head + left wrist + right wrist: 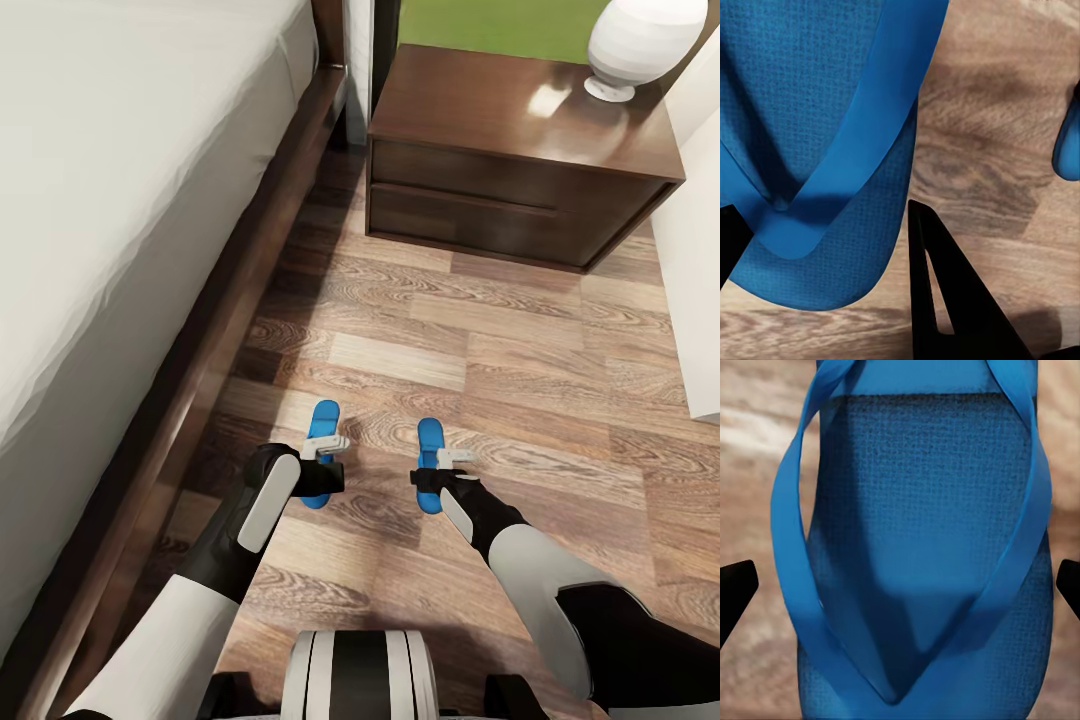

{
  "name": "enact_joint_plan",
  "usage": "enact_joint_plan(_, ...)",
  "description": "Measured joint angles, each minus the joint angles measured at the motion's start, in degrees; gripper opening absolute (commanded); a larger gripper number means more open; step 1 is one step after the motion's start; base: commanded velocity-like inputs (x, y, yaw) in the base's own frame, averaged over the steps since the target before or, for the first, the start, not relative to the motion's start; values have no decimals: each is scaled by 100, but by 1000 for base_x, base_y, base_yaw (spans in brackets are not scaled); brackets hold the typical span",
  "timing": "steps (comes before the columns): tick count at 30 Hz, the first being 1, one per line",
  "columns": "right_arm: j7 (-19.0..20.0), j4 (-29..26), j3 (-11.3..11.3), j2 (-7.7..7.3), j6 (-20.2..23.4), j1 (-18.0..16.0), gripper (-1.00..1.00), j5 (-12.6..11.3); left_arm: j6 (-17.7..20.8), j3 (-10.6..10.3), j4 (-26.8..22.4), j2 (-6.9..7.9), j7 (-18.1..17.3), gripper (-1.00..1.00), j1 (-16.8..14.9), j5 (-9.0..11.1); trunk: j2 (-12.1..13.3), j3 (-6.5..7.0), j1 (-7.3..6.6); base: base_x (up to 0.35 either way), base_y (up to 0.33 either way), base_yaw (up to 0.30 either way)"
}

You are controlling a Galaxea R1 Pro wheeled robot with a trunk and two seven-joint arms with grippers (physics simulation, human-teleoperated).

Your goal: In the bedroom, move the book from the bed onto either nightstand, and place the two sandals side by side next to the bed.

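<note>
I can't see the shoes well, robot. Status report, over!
Left end effector over left sandal, fingers open around it. Right end effector open over right sandal. Both sandals on the floor beside the bed, parallel. Nothing in the way.

bedroom | bed [120, 200] | nightstand [510, 160] with lamp [640, 45] | wood-plank floor [500, 340]

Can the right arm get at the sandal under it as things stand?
Probably yes. The right end effector hangs directly over the right sandal, its fingertips spread to either side of the sole, with only bare floor around and the other sandal well apart.
</note>
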Motion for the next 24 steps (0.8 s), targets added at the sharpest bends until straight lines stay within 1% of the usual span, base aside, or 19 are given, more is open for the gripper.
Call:
enact_joint_plan(12,0,0,0,0,0,0,100,-6,0,1,-3,0,0,-100,1,7,0,0,0,0,0,0)
enact_joint_plan(13,0,0,0,0,0,0,-100,-6,0,1,-3,0,0,-100,2,7,0,0,0,0,0,0)
enact_joint_plan(24,-28,-1,-3,-1,2,-1,-100,12,2,1,-11,8,0,-100,6,9,0,0,0,0,0,0)
